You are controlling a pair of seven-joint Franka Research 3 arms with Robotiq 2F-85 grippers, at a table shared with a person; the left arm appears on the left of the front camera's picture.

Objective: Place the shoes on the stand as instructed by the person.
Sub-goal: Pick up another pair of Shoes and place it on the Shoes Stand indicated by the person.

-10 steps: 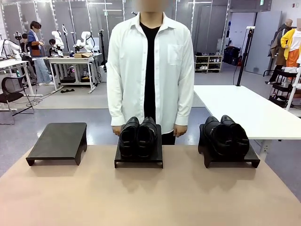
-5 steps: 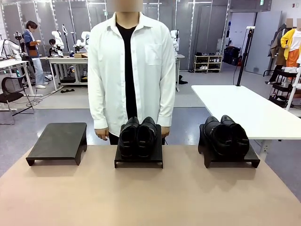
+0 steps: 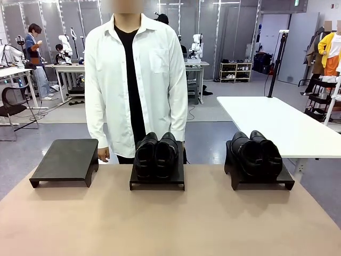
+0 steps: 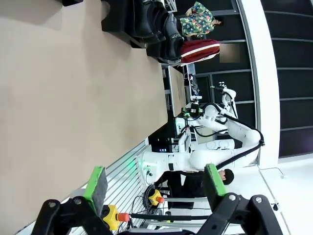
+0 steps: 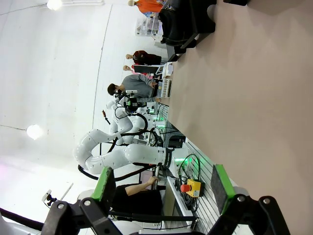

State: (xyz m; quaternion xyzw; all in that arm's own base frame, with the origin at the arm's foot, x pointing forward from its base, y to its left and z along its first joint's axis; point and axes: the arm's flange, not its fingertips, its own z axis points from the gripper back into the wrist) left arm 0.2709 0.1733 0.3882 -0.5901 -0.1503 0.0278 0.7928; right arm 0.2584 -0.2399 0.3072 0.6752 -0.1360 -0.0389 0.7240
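Both jaws wide open, nothing held: left gripper point(image 4: 154, 188), right gripper point(image 5: 161, 188), green pads over bare tan tabletop point(image 3: 170, 224). Person in white shirt point(image 3: 136, 80) stands behind three black stands; left stand point(image 3: 66, 162) bare. Two pairs of glossy black leather shoes: middle pair point(image 3: 156, 154), right pair point(image 3: 256, 152), one per stand.

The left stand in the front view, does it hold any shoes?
No, the left stand is bare; shoes sit on the other two stands.

Person and grippers
Person point(image 3: 136, 80): long-sleeved white button shirt, chest pocket, open over black T-shirt. Left gripper point(image 4: 154, 188) and right gripper point(image 5: 160, 189): black, bolted links, green pads
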